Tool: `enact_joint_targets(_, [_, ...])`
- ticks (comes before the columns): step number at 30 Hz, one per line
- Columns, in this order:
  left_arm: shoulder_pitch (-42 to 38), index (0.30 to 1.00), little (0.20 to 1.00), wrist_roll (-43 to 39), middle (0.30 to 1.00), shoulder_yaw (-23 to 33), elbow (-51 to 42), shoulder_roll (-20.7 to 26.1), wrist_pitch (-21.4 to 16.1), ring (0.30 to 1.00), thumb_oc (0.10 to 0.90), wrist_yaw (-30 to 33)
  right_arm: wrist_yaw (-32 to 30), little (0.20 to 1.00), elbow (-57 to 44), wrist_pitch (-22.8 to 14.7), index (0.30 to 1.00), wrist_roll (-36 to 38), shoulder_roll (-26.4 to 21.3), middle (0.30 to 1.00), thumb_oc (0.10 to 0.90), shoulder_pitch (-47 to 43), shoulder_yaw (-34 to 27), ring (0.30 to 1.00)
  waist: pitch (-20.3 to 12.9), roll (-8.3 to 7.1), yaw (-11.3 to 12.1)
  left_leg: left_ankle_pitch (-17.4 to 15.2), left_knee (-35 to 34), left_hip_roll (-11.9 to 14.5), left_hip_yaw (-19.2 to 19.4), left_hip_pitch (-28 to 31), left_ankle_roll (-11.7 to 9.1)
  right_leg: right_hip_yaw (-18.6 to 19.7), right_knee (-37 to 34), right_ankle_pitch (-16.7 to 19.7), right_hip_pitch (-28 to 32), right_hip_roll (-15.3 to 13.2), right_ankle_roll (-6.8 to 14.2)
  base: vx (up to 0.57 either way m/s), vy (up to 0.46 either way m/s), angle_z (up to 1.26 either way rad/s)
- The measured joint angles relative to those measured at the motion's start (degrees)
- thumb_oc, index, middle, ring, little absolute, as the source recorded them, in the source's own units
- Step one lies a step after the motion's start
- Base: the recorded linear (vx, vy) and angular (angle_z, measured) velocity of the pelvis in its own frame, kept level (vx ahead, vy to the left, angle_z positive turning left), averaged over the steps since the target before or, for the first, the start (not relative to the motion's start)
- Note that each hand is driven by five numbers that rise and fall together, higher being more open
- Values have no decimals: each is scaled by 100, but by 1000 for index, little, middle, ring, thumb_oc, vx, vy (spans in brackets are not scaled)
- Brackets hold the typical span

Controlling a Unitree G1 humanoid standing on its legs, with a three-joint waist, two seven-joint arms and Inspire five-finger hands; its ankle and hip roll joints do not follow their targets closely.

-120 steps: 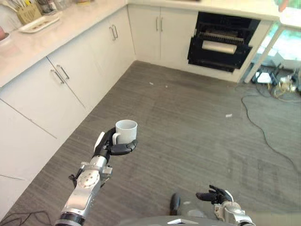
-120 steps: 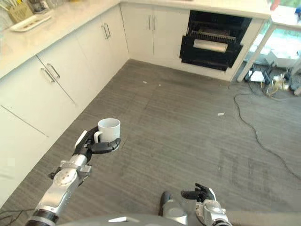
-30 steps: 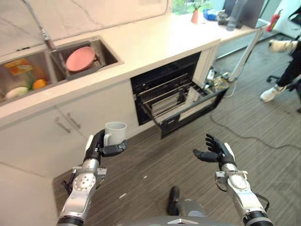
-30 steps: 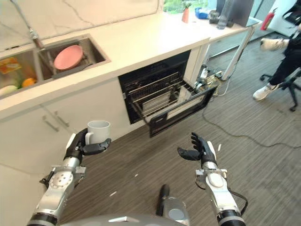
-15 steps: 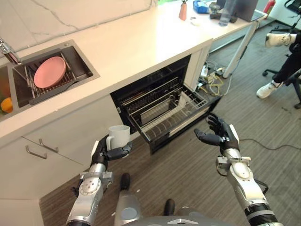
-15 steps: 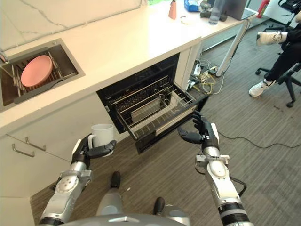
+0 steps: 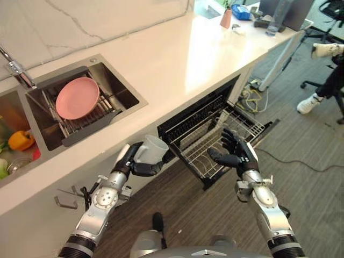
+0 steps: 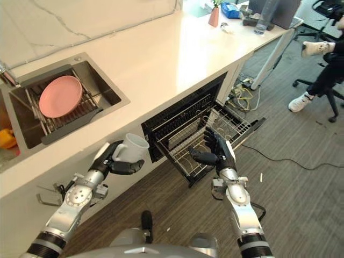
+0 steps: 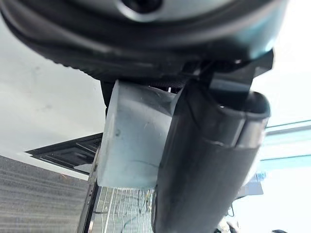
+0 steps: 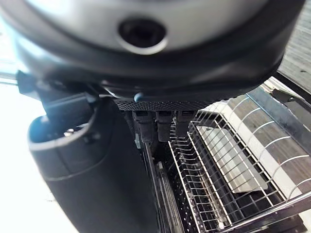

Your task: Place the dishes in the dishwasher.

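Closer now: left hand [image 7: 130, 161] gripping white mug [image 7: 151, 149], right hand [image 7: 237, 154] relaxed over dishwasher rack [image 7: 215, 141]. Better set upside-down between tines.

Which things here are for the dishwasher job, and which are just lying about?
For the job: white mug in the left hand; pulled-out dishwasher rack; open right hand over it; pink plate in the sink.

Lying about: orange pepper, pink vase, floor cables.
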Motion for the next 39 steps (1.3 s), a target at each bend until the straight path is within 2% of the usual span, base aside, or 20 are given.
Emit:
enact_joint_targets(1, [0,300,300,0,300,0,0,0,0,300,400,0,0,900,0,0,900,0,0,900,800,0,0,900,0,0,0,0,0,0,0,0,0,0,0,0,0,0,0,76,-16,-27])
enact_joint_targets(2, [-198,300,300,0,300,-108,226,-19,2,300,400,1,35,900,-60,13,900,301,-3,900,800,-15,137,900,-8,-12,-96,2,-41,-43,3,28,-1,129,-768,-265,-265,134,82,46,-23,-13])
enact_joint_targets(3, [-198,300,300,0,300,-108,226,-19,2,300,400,1,35,900,-60,13,900,301,-3,900,800,-15,137,900,-8,-12,-96,2,-41,-43,3,28,-1,129,-768,-265,-265,134,82,78,-44,1])
enact_joint_targets(5, [-324,300,300,-5,300,-158,304,-88,41,300,400,3,100,900,-144,30,900,612,42,900,800,111,158,900,-63,-114,-237,6,-31,-157,10,25,-7,113,-1398,-147,-283,146,121,73,-79,37])
enact_joint_targets(8, [-418,300,300,-23,300,-140,311,-149,42,300,400,175,243,900,-214,107,900,1243,60,900,800,247,279,900,-178,-265,-100,58,14,-221,28,-19,-105,88,-1780,-95,-221,260,69,124,-129,15])
enact_joint_targets(9, [-421,300,300,-24,300,-99,324,-159,48,300,400,233,279,900,-212,121,900,1367,56,900,800,239,356,900,-212,-267,-58,68,5,-188,29,-18,-155,26,-1959,37,-159,304,-17,180,-115,-8])
enact_joint_targets(10, [-421,300,300,-27,300,-93,325,-196,94,300,400,292,366,900,-215,142,900,1642,52,900,800,285,448,900,-287,-145,-48,40,-10,-12,8,-9,-346,-238,-2263,76,-4,448,-3,193,-118,-13])
enact_joint_targets(11, [-423,300,300,-31,300,-104,315,-210,108,300,400,305,420,900,-251,170,900,1852,23,900,800,368,564,900,-368,-60,-44,40,-9,146,5,32,-415,-375,-2519,105,162,607,-12,87,-57,-9])
enact_joint_targets(12, [-423,300,300,-31,300,-104,315,-210,108,300,400,305,420,900,-251,170,900,1852,23,900,800,368,564,900,-368,-60,-44,40,-9,146,5,32,-415,-375,-2519,105,162,607,-12,81,-52,-16])
enact_joint_targets(14, [-501,300,300,-42,300,-141,314,-240,109,300,400,295,523,900,-380,230,900,2143,-40,900,800,551,733,900,-538,-47,-123,21,-38,316,-14,133,-578,-325,-2841,333,373,843,-168,84,-65,-16])
enact_joint_targets(17, [-826,300,300,-77,300,-274,316,-414,109,300,400,278,544,900,-478,290,900,2433,-295,900,800,640,814,900,-723,32,-306,-35,-42,508,-4,214,-697,-302,-2897,391,424,1045,-243,59,-51,-23])
enact_joint_targets(18, [-954,300,300,-106,300,-287,316,-475,102,300,400,265,544,900,-480,290,900,2567,-369,900,800,641,813,900,-765,37,-348,-34,-42,533,24,253,-698,-258,-2895,473,427,1088,-357,0,0,-19])
enact_joint_targets(19, [-954,300,300,-106,300,-287,316,-475,102,300,400,265,544,900,-480,290,900,2567,-369,900,800,641,813,900,-765,37,-348,-34,-42,533,24,253,-698,-258,-2895,473,427,1088,-357,0,0,-28])
enact_joint_targets(20, [-1044,300,300,-120,300,-287,315,-523,97,300,400,260,544,900,-480,290,900,2625,-431,900,800,651,802,900,-770,29,-367,-56,-43,544,55,304,-707,-227,-2894,564,438,1106,-478,57,-47,-12])
enact_joint_targets(22, [-1127,300,300,-122,300,-290,317,-575,112,300,400,260,543,900,-480,291,900,2650,-445,900,800,662,800,900,-788,19,-491,-90,-21,569,58,347,-760,-224,-2896,676,417,1138,-619,110,-94,-7])
enact_joint_targets(25, [-1376,300,300,-139,300,-509,503,-480,133,300,400,360,577,900,-588,362,900,3104,-524,900,800,545,1295,900,-863,51,-418,-149,-31,678,310,497,-810,-67,-2895,710,449,1254,-676,68,-34,-39])
enact_joint_targets(27, [-1519,300,300,-202,300,-639,535,-547,133,300,400,371,720,900,-747,376,900,3306,-514,900,800,534,1484,900,-899,101,-485,-162,-17,683,314,539,-820,-35,-2888,738,470,1278,-770,28,-3,-14])
enact_joint_targets(32, [-1613,300,300,-239,300,-756,552,-716,129,300,400,359,720,900,-770,390,900,3479,-480,900,800,313,1471,900,-906,114,-520,-204,-18,672,299,686,-876,94,-2869,740,549,1275,-774,16,7,-15])
enact_joint_targets(39, [-1612,300,300,-249,300,-865,644,-713,129,300,400,372,637,900,-770,356,900,3550,-407,900,800,208,1444,900,-930,156,-463,-296,-45,673,279,699,-834,93,-2893,698,559,1270,-759,0,0,0])
